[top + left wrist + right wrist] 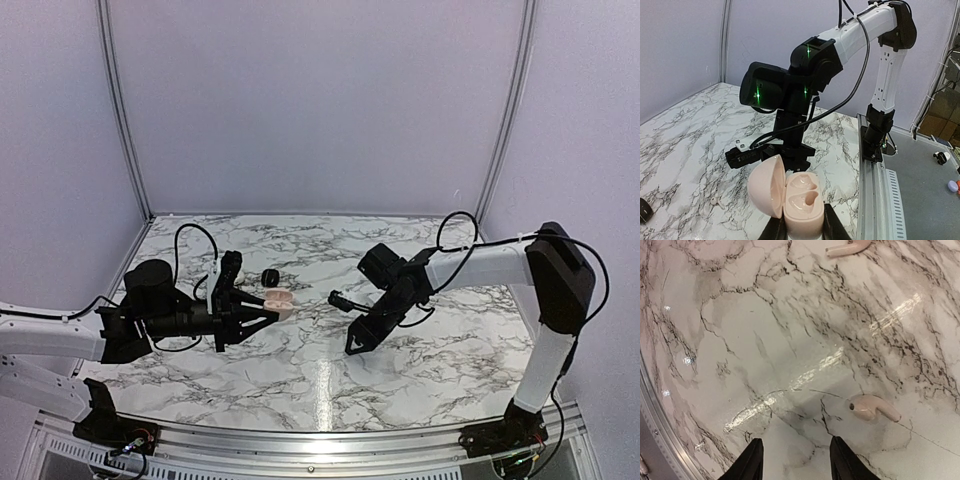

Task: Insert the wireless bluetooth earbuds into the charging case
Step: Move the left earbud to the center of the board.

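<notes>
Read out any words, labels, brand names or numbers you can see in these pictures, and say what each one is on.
No text can be read in any view.
The charging case, clamped in the left gripper, shows only bare pink plastic.
The earbuds carry no visible marks.
The right arm shows green lights, no letters.

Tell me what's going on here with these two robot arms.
The left end effector is shut on an open pale pink clamshell charging case, both of its wells empty. The right end effector hangs open and empty over the white marble table, near one of two pale pink stemmed earbuds lying loose there. Neither is in the case yet.
</notes>
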You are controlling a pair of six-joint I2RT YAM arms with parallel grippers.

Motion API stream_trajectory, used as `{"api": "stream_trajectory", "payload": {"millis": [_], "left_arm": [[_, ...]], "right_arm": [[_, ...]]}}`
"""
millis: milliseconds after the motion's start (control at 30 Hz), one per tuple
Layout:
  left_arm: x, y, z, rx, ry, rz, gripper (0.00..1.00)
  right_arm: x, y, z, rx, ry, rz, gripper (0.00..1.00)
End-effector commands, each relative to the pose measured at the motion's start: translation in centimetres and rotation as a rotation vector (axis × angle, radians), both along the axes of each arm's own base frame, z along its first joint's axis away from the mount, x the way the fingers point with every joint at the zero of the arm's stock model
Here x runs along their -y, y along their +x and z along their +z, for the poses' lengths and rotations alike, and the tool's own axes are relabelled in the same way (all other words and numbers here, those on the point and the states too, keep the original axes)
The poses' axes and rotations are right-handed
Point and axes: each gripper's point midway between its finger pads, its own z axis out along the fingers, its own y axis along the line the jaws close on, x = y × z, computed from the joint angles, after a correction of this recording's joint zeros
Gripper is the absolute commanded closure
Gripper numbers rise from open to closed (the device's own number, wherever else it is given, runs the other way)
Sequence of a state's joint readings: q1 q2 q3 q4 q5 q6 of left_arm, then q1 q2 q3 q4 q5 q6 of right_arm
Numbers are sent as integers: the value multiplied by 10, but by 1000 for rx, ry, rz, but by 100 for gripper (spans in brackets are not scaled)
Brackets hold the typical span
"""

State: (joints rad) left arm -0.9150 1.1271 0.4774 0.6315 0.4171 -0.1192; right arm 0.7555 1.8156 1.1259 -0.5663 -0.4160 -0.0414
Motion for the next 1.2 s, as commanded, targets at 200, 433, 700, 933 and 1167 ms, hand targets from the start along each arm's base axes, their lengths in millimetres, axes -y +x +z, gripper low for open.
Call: {"api": "stream_trajectory", "payload": {"millis": [200, 433, 700, 933, 1167], "left_arm": [[-5, 0, 10, 23, -35, 8, 100], [-7, -2, 14, 27, -48, 5, 100], [-8, -2, 16, 31, -53, 7, 100], [-7, -1, 17, 32, -51, 9, 100], [-4, -2, 16, 28, -48, -4, 100]], "right_arm": [[2, 57, 40, 280, -117, 28, 41], [-8, 51, 10, 190, -108, 72, 34], [-5, 37, -10, 112, -123, 102, 32], [-12, 6, -4, 36, -108, 115, 42], [-9, -5, 1, 16, -125, 95, 43]]}}
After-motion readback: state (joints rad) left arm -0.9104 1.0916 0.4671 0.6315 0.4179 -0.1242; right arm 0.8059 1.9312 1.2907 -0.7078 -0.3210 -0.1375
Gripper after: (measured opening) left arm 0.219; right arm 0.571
